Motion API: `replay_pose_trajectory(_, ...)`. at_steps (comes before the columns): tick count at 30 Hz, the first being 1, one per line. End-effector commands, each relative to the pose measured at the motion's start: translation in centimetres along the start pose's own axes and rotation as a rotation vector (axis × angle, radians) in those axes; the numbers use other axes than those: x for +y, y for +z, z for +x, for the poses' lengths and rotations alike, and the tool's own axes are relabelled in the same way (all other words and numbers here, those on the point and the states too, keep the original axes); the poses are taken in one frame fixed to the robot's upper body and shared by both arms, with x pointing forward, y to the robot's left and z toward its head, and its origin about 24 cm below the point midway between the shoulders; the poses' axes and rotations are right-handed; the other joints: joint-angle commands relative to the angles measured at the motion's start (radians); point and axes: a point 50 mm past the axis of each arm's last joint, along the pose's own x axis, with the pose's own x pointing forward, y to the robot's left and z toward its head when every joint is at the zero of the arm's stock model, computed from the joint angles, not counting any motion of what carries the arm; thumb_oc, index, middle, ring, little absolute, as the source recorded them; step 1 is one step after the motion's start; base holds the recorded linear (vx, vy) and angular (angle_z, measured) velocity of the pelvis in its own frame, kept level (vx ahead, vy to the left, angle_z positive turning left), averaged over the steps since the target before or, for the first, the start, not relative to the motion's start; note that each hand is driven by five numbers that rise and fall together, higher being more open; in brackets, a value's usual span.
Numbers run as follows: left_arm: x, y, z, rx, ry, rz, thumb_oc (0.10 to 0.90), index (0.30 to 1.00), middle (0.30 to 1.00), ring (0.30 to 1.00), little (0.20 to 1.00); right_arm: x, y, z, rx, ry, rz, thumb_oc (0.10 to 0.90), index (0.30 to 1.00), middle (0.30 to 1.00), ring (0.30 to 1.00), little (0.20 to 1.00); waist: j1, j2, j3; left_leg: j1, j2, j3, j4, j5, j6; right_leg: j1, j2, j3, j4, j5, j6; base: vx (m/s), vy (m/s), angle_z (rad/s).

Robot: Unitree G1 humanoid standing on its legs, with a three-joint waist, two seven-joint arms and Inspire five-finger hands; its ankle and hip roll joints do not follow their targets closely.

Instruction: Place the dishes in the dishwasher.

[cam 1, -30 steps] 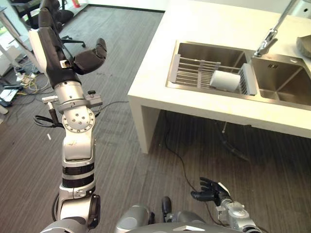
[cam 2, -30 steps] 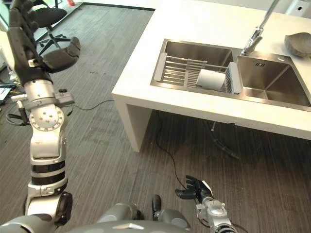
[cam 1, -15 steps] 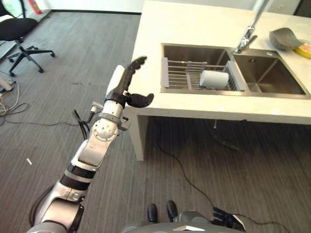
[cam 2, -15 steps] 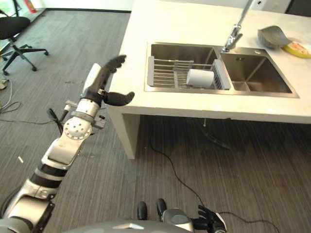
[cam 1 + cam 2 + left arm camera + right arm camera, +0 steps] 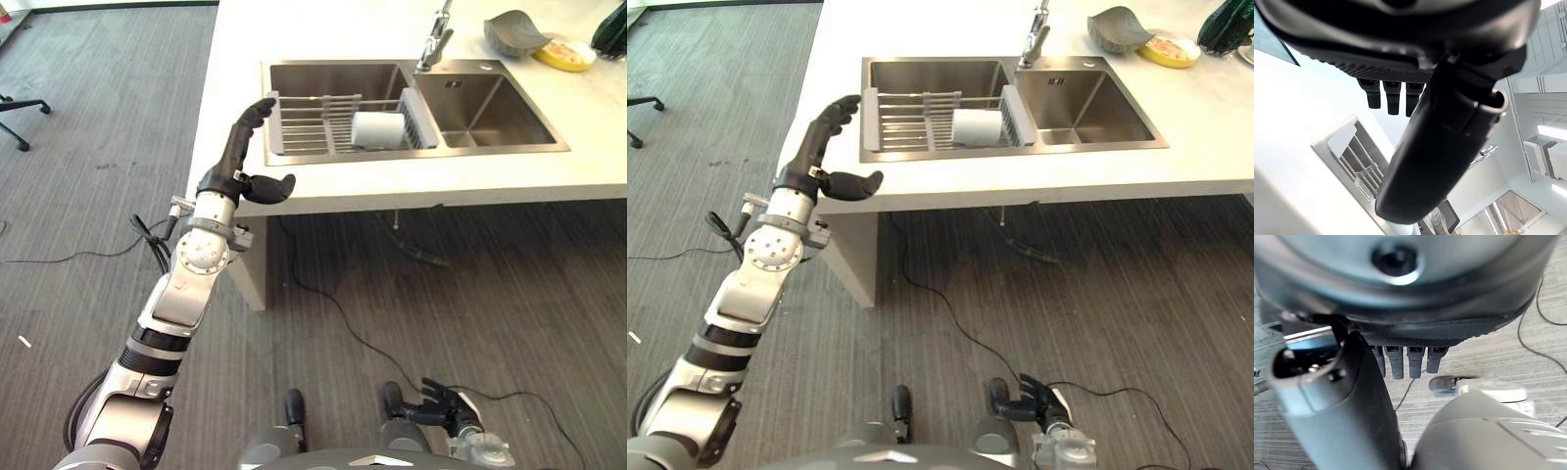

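Note:
A white cup [image 5: 377, 130] lies on its side on a grey dish rack [image 5: 313, 124] in the left basin of a steel double sink [image 5: 487, 113]. My left hand [image 5: 242, 162] is raised at the counter's left edge, a short way left of the rack, open with straight fingers and thumb out, holding nothing. The rack [image 5: 1359, 161] also shows past the fingers in the left wrist view. My right hand [image 5: 446, 406] hangs low near the floor, open and empty. A grey bowl [image 5: 513, 32] and a yellow dish [image 5: 564, 54] sit on the counter behind the sink.
The white counter [image 5: 294, 191] spans the upper part of the scene, with a tap [image 5: 436, 34] between the basins. A dark green object [image 5: 1227, 24] stands at the far right. An office chair's base [image 5: 20, 113] shows at the left over grey floor [image 5: 88, 225].
The camera has swung right, so the sink sits further left. My left arm has dropped from high up and reached toward the counter's edge. The right hand stays low.

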Motion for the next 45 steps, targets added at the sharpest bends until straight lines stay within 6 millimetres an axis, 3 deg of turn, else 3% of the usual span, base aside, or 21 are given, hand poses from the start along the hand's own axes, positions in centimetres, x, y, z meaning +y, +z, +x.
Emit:
replay_pose_trajectory(1,2.0,4.8,1.1,-0.24,0.172,0.015,0.8,0.9,0.9,0.9,0.9,-2.8,1.5,-0.1,-0.074,-0.078,-0.037,0.8,0.9,0.9,0.9,0.9,0.006,0.039,-0.097,0.119,0.074,-0.1,0.008,-0.023,-0.073,-0.088,0.039,-0.087,0.003,0.022,-0.103,0.21,-0.459,0.88)
replay_pose_trajectory(5,1.1,4.6,1.4,-0.221,0.151,-0.005,0.8,0.9,0.9,0.9,0.9,-3.9,0.0,-0.8,-0.035,-0.105,-0.034,0.8,0.9,0.9,0.9,0.9,-0.021,0.053,-0.122,0.133,0.114,-0.125,0.056,0.041,-0.066,-0.036,0.114,-0.046,0.0,0.032,-0.099,0.18,-0.373,0.12)
replay_pose_trajectory(7,1.5,4.9,2.0,-0.231,0.161,0.025,0.8,0.9,0.9,0.9,0.9,-4.0,0.1,-0.8,-0.032,-0.097,-0.057,0.8,0.9,0.9,0.9,0.9,-0.016,0.032,-0.115,0.098,0.087,-0.137,0.202,0.034,-0.065,-0.018,0.121,-0.031,0.0,0.043,-0.104,0.12,-0.33,0.48)
replay_pose_trajectory(8,1.5,4.9,2.0,-0.231,0.161,0.025,0.8,0.9,0.9,0.9,0.9,-4.0,0.1,-0.8,-0.032,-0.097,-0.057,0.8,0.9,0.9,0.9,0.9,-0.016,0.032,-0.115,0.098,0.087,-0.137,0.202,0.034,-0.065,-0.018,0.121,-0.031,0.0,0.043,-0.104,0.05,-0.259,0.09)
replay_pose_trajectory(9,1.4,5.1,2.3,-0.233,0.163,0.035,0.8,0.9,0.9,0.9,0.9,-4.3,0.2,-0.8,-0.037,-0.103,-0.066,0.8,0.9,0.9,0.9,0.9,-0.012,0.008,-0.1,0.052,0.073,-0.119,0.314,0.022,-0.068,-0.009,0.102,-0.033,0.0,0.048,-0.105,0.05,-0.381,-0.12)
replay_pose_trajectory(10,2.2,5.5,2.9,-0.249,0.203,0.079,0.8,0.9,0.9,0.9,0.9,-4.5,0.8,-0.6,-0.055,-0.118,-0.05,0.8,0.9,0.9,0.9,0.9,0.007,-0.013,-0.071,-0.006,0.031,-0.106,0.456,-0.012,-0.088,0.013,0.082,-0.054,0.0,0.044,-0.111,0.08,-0.509,-0.03)
replay_pose_trajectory(12,3.0,5.4,3.2,-0.248,0.235,0.13,0.8,0.9,0.9,0.9,0.9,-4.4,1.3,-0.5,-0.071,-0.116,-0.045,0.8,0.9,0.9,0.9,0.9,0.017,-0.028,-0.057,-0.03,0.015,-0.088,0.506,-0.023,-0.104,0.022,0.077,-0.056,0.0,0.041,-0.114,0.07,-0.297,0.29)
replay_pose_trajectory(13,3.8,5.5,3.5,-0.256,0.269,0.186,0.8,0.9,0.9,0.9,0.9,-4.3,1.7,-0.4,-0.084,-0.113,-0.045,0.8,0.9,0.9,0.9,0.9,0.027,-0.041,-0.049,-0.053,0.003,-0.073,0.495,-0.028,-0.119,0.031,0.075,-0.055,0.0,0.035,-0.114,0.14,-0.218,0.13)
replay_pose_trajectory(14,5.0,6.2,3.5,-0.29,0.298,0.243,0.8,0.9,0.9,0.9,0.9,-4.1,2.3,-0.1,-0.094,-0.106,-0.057,0.8,0.9,0.9,0.9,0.9,0.057,-0.03,-0.045,-0.096,-0.085,-0.092,0.4,-0.02,-0.109,0.043,0.119,-0.041,0.0,0.023,-0.126,0.16,-0.222,-0.07)
replay_pose_trajectory(16,5.5,6.2,3.5,-0.289,0.307,0.265,0.8,0.9,0.9,0.9,0.9,-3.7,2.5,0.1,-0.096,-0.094,-0.057,0.8,0.9,0.9,0.9,0.9,0.077,-0.024,-0.04,-0.101,-0.1,-0.075,0.322,-0.006,-0.091,0.047,0.142,-0.031,0.0,0.022,-0.13,0.19,-0.151,-0.59)
replay_pose_trajectory(17,5.6,5.9,3.5,-0.281,0.287,0.288,0.8,0.9,0.9,0.9,0.9,-3.3,2.2,0.1,-0.08,-0.079,-0.056,0.8,0.9,0.9,0.9,0.9,0.095,-0.001,-0.042,-0.099,-0.094,-0.046,0.153,-0.001,-0.058,0.064,0.187,-0.023,0.0,0.015,-0.137,0.32,-0.144,-0.52)
replay_pose_trajectory(19,5.3,6.0,3.3,-0.298,0.237,0.314,0.8,0.9,0.9,0.9,0.9,-3.2,2.2,0.1,-0.087,-0.076,-0.049,0.8,0.9,0.9,0.9,0.9,0.099,0.014,-0.054,-0.093,-0.096,-0.021,0.033,0.022,-0.049,0.084,0.213,-0.015,0.0,0.003,-0.144,0.27,-0.068,0.1)
replay_pose_trajectory(22,5.6,5.5,3.0,-0.287,0.218,0.347,0.8,0.9,0.9,0.9,0.9,-3.3,1.9,-0.1,-0.091,-0.089,-0.043,0.8,0.9,0.9,0.9,0.9,0.093,0.016,-0.063,-0.08,-0.083,-0.038,0.014,0.024,-0.045,0.095,0.219,-0.003,0.0,-0.002,-0.144,0.15,0.029,-0.14)
replay_pose_trajectory(25,5.8,5.3,2.9,-0.28,0.215,0.36,0.8,0.9,0.9,0.9,0.9,-2.7,1.5,0.0,-0.065,-0.076,-0.048,0.8,0.9,0.9,0.9,0.9,0.09,0.012,-0.088,-0.069,-0.101,-0.09,0.008,0.012,-0.037,0.098,0.221,0.014,0.0,0.005,-0.145,0.11,0.091,-0.17)
replay_pose_trajectory(27,5.7,5.3,2.9,-0.278,0.206,0.368,0.8,0.9,0.9,0.9,0.9,-2.5,1.0,-0.2,-0.052,-0.073,-0.046,0.8,0.9,0.9,0.9,0.9,0.086,0.006,-0.092,-0.068,-0.098,-0.079,0.008,0.011,-0.037,0.099,0.22,0.02,0.005,0.014,-0.145,0.09,0.142,-0.4)
replay_pose_trajectory(32,5.4,5.3,3.6,-0.271,0.155,0.414,0.8,0.9,0.9,0.9,0.9,-2.7,0.9,-0.3,-0.054,-0.073,-0.05,0.8,0.9,0.9,0.9,0.9,0.07,0.006,-0.092,-0.027,-0.099,-0.063,0.008,0.01,-0.045,0.073,0.224,0.005,0.166,0.016,-0.133,0.06,0.169,0.13)
replay_pose_trajectory(34,5.4,5.1,3.8,-0.257,0.117,0.449,0.8,0.9,0.9,0.9,0.9,-3.0,1.2,-0.3,-0.071,-0.084,-0.04,0.8,0.9,0.9,0.9,0.9,0.068,0.031,-0.072,0.0,-0.077,-0.059,0.008,0.014,-0.05,0.016,0.265,-0.012,0.34,0.018,-0.117,0.04,0.258,0.15)
replay_pose_trajectory(37,5.5,4.8,3.2,-0.251,0.042,0.518,0.8,0.9,0.9,0.9,0.9,-3.3,1.8,-0.2,-0.096,-0.086,-0.039,0.8,0.9,0.9,0.9,0.9,0.045,0.095,-0.022,0.056,-0.029,-0.082,0.008,0.01,-0.062,-0.111,0.348,-0.012,0.565,-0.008,-0.121,0.11,0.256,-0.2)
replay_pose_trajectory(42,4.3,4.5,2.4,-0.276,-0.164,0.663,0.8,0.9,0.9,0.9,0.9,-4.0,1.2,-0.7,-0.08,-0.087,-0.085,0.8,0.9,0.9,0.9,0.9,0.008,0.046,-0.028,0.086,-0.091,-0.123,0.008,0.004,-0.043,-0.13,0.282,0.002,0.293,-0.003,-0.151,0.16,0.036,0.4)
replay_pose_trajectory(44,3.3,5.4,2.5,-0.332,-0.233,0.723,0.8,0.9,0.9,0.9,0.9,-4.2,1.4,-0.6,-0.08,-0.096,-0.083,0.8,0.9,0.9,0.9,0.9,0.018,0.028,-0.024,0.083,-0.105,-0.127,0.008,0.0,-0.034,-0.108,0.276,0.003,0.306,0.019,-0.139,0.02,-0.003,0.43)
replay_pose_trajectory(45,3.0,5.3,2.3,-0.329,-0.264,0.721,0.8,0.9,0.9,0.9,0.9,-3.9,1.2,-0.6,-0.075,-0.091,-0.076,0.8,0.9,0.9,0.9,0.9,0.023,0.018,-0.032,0.081,-0.115,-0.127,0.008,-0.006,-0.03,-0.088,0.262,0.003,0.251,0.021,-0.14,0.02,-0.039,0.6)
